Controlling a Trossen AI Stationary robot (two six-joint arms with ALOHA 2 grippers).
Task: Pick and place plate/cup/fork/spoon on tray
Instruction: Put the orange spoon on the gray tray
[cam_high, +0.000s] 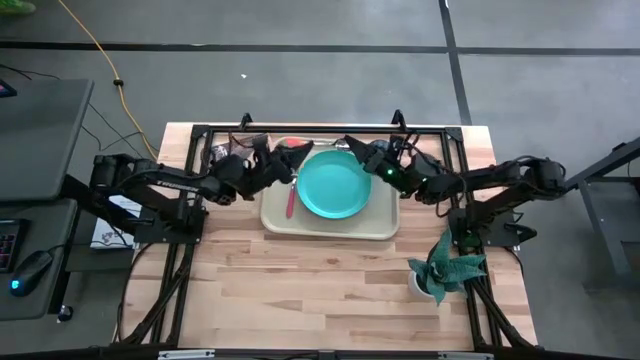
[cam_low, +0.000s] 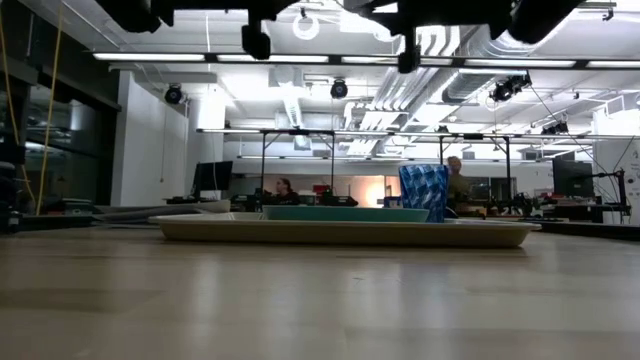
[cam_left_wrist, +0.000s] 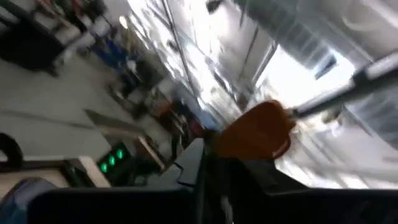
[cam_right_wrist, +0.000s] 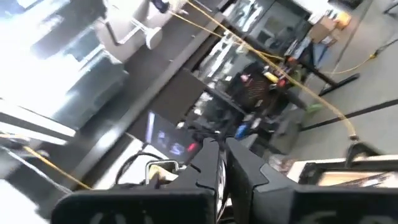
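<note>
The beige tray (cam_high: 330, 226) lies at the table's far middle. On it are the turquoise plate (cam_high: 333, 186) and the red-handled fork (cam_high: 291, 203), along the tray's left side. The dark-blue cup (cam_low: 424, 190) stands upright on the tray's right part in the low view; my right arm hides it from above. My left gripper (cam_high: 288, 158) hovers above the tray's far left corner, starting to open around the orange-handled spoon (cam_left_wrist: 258, 132). My right gripper (cam_high: 352, 150) hovers above the tray's far edge, shut on the spoon's silver end. My left gripper still has the spoon's orange handle (cam_left_wrist: 239, 144) between its two fingers. The silver shaft (cam_left_wrist: 348, 87) sticks out past the fingertips. The spoon is lifted clear of the tray and the table.
A white pot with a teal leafy plant (cam_high: 445, 270) stands at the table's right. A dark printed thing (cam_high: 225, 152) lies at the far left under my left arm. Bare wood (cam_high: 320, 290) stretches along the near half. People sit in the room behind (cam_low: 283, 190).
</note>
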